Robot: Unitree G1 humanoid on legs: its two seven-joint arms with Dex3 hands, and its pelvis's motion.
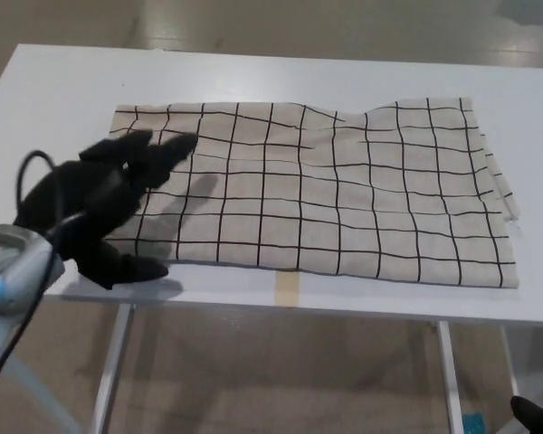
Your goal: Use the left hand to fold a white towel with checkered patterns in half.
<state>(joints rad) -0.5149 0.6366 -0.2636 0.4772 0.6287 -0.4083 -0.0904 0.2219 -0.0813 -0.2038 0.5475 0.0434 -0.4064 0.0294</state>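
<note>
While the towel lies flat on the counter, the left hand is held over its left edge, fingers apart, gripping nothing.

**A white table over a pale floor**

A white table is seen spanning the frame, supported on white metal legs. A strip of tan tape is stuck at its near edge. A beige glossy floor is visible beneath.
</note>
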